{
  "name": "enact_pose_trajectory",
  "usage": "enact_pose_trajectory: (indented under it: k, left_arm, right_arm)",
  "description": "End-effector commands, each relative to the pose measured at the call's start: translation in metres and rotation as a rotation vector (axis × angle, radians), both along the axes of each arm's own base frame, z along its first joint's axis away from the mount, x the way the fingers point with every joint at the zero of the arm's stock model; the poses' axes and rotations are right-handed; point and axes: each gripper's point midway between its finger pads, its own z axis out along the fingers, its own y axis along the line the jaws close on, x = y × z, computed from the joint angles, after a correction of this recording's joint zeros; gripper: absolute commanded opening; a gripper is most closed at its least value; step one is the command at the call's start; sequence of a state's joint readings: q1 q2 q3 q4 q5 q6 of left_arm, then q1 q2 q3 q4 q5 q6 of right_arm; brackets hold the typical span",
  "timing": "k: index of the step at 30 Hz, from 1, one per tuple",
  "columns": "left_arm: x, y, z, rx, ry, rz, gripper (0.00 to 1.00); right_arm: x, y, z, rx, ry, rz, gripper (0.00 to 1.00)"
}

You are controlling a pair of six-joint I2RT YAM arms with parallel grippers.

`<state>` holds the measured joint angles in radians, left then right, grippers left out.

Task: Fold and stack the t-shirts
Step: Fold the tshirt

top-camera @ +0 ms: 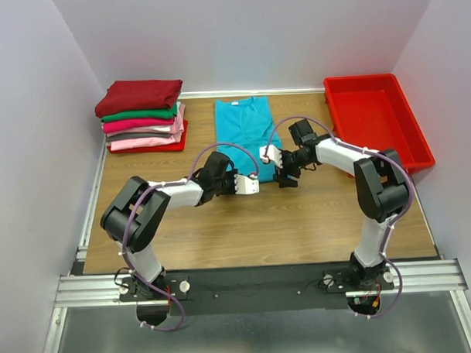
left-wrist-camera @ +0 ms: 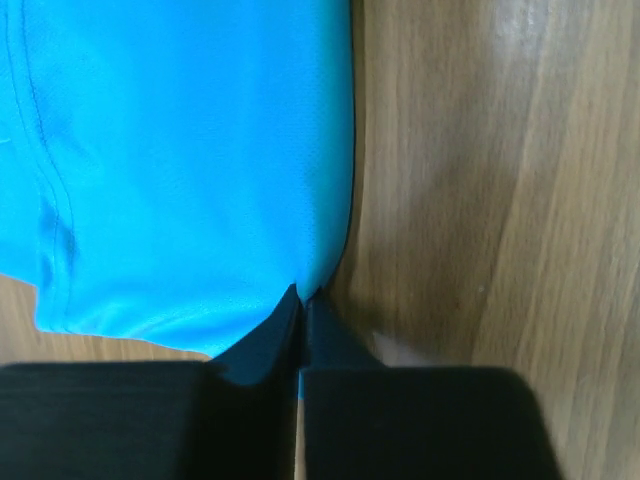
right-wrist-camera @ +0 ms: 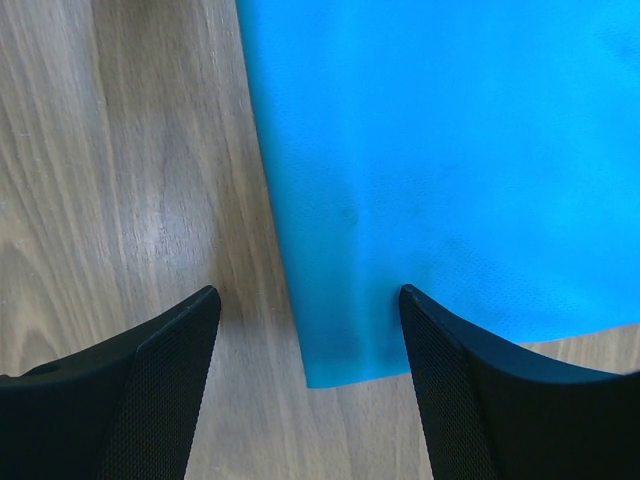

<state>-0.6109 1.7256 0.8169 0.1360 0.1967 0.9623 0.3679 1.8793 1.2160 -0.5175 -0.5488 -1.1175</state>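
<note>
Top external view: on the brown wooden desk [top-camera: 222,231], a rectangular red plastic bin [top-camera: 376,113] sits at the far right. The teal cotton t-shirt [top-camera: 246,133], folded into a long strip, lies at centre, its long axis running near to far and its collar pointing away from the arms. A stack of folded red, green, magenta and pink t-shirts [top-camera: 140,118] rests far left. The left pincer [left-wrist-camera: 303,295] is pinching the teal hem. The right pincer [right-wrist-camera: 310,292] stands spread astride a near corner.
</note>
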Motion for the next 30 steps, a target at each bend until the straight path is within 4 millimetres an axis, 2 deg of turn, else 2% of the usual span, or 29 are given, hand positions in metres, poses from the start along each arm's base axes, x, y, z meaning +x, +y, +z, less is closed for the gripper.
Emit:
enact_pose_trajectory:
  k: [1, 7, 11, 13, 14, 15, 16, 18, 19, 21, 22, 24, 25, 27, 28, 30]
  left_arm:
    - [-0.002, 0.003, -0.006, 0.024, 0.013, 0.011, 0.0]
    - [-0.002, 0.001, 0.017, -0.014, -0.036, -0.002, 0.0]
    - [-0.008, -0.005, 0.034, -0.053, -0.043, -0.036, 0.0]
    - [-0.016, -0.008, 0.043, -0.077, -0.034, -0.068, 0.0]
    - [-0.023, -0.013, 0.046, -0.08, -0.029, -0.098, 0.0]
    - [-0.029, -0.017, 0.047, -0.082, -0.016, -0.118, 0.0]
    - [-0.039, -0.021, 0.051, -0.09, 0.0, -0.148, 0.0]
    - [-0.059, -0.032, 0.052, -0.099, 0.047, -0.194, 0.0]
    - [-0.072, -0.035, 0.052, -0.099, 0.09, -0.216, 0.0]
    - [-0.096, -0.046, 0.051, -0.11, 0.147, -0.258, 0.0]
    - [-0.11, -0.047, 0.05, -0.109, 0.187, -0.277, 0.0]
    - [-0.136, -0.051, 0.048, -0.104, 0.256, -0.305, 0.0]
    - [-0.148, -0.055, 0.053, -0.121, 0.273, -0.328, 0.0]
    - [-0.168, -0.056, 0.052, -0.128, 0.316, -0.356, 0.0]
    - [-0.186, -0.059, 0.055, -0.14, 0.36, -0.383, 0.0]
    - [-0.202, -0.057, 0.054, -0.147, 0.401, -0.393, 0.0]
  right_arm:
    - [0.003, 0.0, -0.013, -0.044, 0.005, -0.006, 0.79]
    - [0.014, 0.002, -0.017, -0.071, 0.008, -0.07, 0.69]
    - [0.018, 0.001, -0.016, -0.08, 0.022, -0.124, 0.36]
    - [0.009, -0.002, -0.017, -0.087, 0.038, -0.132, 0.3]
    - [0.006, -0.004, -0.01, -0.079, 0.029, -0.136, 0.18]
    - [-0.001, -0.005, -0.014, -0.085, 0.051, -0.136, 0.07]
    - [-0.009, -0.007, -0.008, -0.075, 0.063, -0.152, 0.0]
    - [-0.032, -0.012, 0.001, -0.082, 0.119, -0.129, 0.0]
    - [-0.059, -0.016, 0.002, -0.096, 0.206, -0.074, 0.0]
    - [-0.089, -0.021, 0.008, -0.097, 0.29, -0.01, 0.0]
    - [-0.115, -0.023, 0.019, -0.079, 0.347, 0.045, 0.01]
    - [-0.146, -0.031, 0.024, -0.072, 0.411, 0.088, 0.0]
    - [-0.155, -0.032, 0.034, -0.056, 0.396, 0.12, 0.01]
    - [-0.184, -0.041, 0.041, -0.06, 0.47, 0.14, 0.0]
    - [-0.192, -0.043, 0.045, -0.055, 0.483, 0.144, 0.0]
    - [-0.207, -0.044, 0.058, -0.028, 0.502, 0.152, 0.0]
